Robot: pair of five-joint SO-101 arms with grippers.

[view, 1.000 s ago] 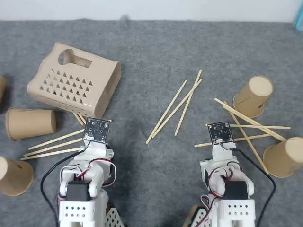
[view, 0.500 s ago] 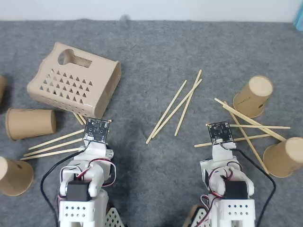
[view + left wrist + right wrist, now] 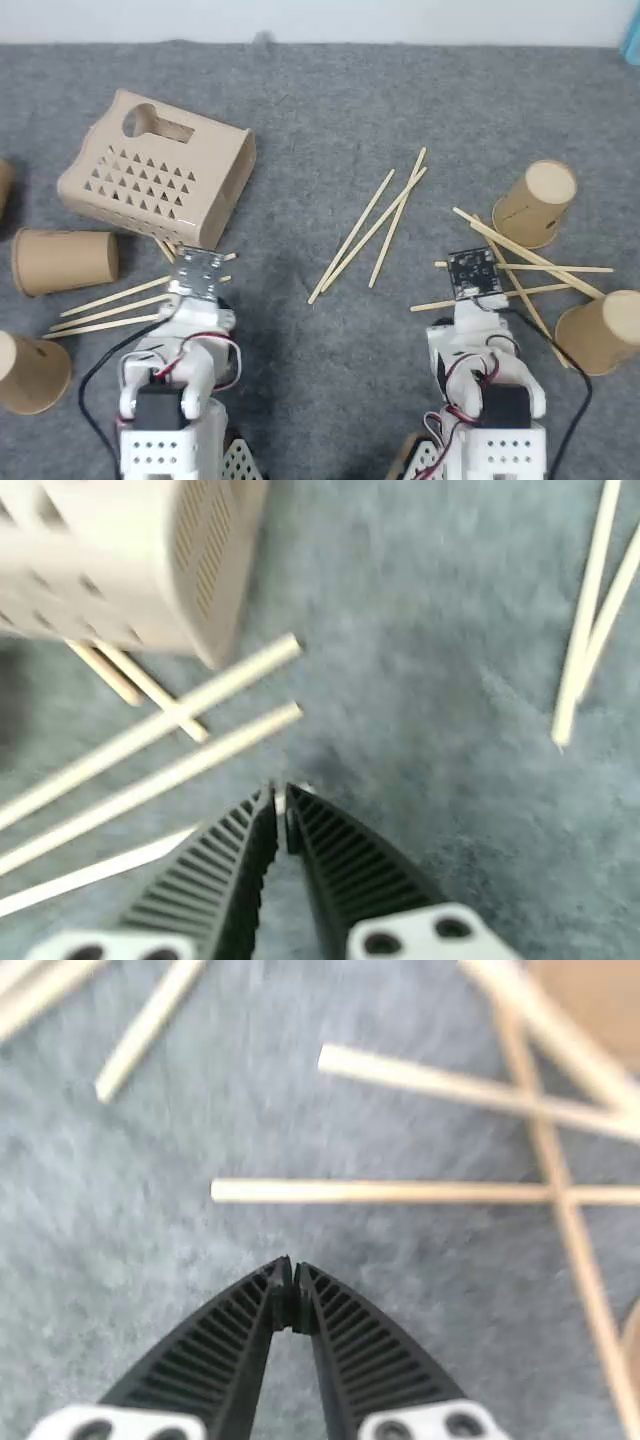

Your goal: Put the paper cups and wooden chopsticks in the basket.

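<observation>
Both tools are pinched closed on nothing: the left tool (image 3: 280, 800) and right tool (image 3: 293, 1278) hang low over the table (image 3: 300, 120). I'd call this the very first pick (nothing grabbed yet). Just ahead of the left one a wooden chopstick (image 3: 200, 763) lies slantwise, one end near a corner of the tipped-over basket (image 3: 120, 570). The next move needs the jaws opened and set across its length. The paper cups (image 3: 65, 260) lie farther off.

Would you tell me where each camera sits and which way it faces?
High view: overhead, looking down on the table; left arm and right arm show.
Left wrist view: on that arm, past the left gripper, facing the basket.
Right wrist view: likewise, past the right gripper, facing chopsticks.
High and left wrist views share the basket.
</observation>
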